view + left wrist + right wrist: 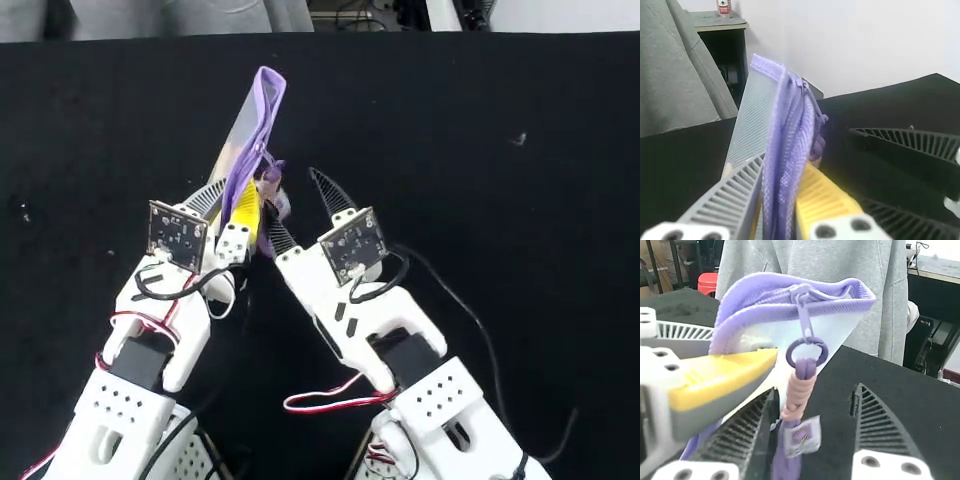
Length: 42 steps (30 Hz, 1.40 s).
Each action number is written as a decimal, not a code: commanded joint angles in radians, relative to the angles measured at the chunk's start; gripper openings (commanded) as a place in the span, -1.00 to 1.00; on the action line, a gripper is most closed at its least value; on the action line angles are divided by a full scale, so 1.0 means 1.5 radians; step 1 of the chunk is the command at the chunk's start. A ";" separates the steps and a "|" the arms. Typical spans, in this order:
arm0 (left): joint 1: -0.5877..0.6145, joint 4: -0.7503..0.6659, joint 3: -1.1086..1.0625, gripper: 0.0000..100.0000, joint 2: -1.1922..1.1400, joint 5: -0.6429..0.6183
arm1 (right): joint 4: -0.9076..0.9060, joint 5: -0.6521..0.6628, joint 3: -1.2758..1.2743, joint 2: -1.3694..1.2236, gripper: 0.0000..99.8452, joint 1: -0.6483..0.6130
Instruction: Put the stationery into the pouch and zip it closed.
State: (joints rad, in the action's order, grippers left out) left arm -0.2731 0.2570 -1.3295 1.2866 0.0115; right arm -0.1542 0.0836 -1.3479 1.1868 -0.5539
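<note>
Right now, your left pincer (228,197) is clamped on the purple mesh pouch (250,140), holding it upright over the black counter (500,150), which runs wide on both sides. Your right pincer (290,200) stands spread just beside it, straddling the dangling zipper pull (806,352).

the pouch (258,110) is purple with a pale ribbed side; the cord (799,390) at 6 o'clock of its purple ring (807,341) is pink. the table (520,250) is black.
</note>
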 commanded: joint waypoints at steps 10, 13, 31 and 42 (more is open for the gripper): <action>-0.018 0.063 -0.131 -0.95 0.287 -0.007 | 0.036 0.007 -0.009 -0.007 -0.77 -0.008; -0.018 0.063 -0.170 -0.95 0.364 -0.007 | 0.035 0.003 -0.010 -0.007 -0.82 -0.008; -0.013 0.063 -0.147 -0.95 0.318 -0.008 | 0.030 0.008 -0.034 -0.007 -0.79 -0.048; -0.013 0.063 -0.145 -0.95 0.314 -0.008 | -0.021 0.046 0.020 -0.006 -0.98 0.015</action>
State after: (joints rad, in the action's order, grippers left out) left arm -0.2977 0.3414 -1.5796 1.7837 0.0100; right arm -0.1312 0.1389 -1.4032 1.1868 -0.5907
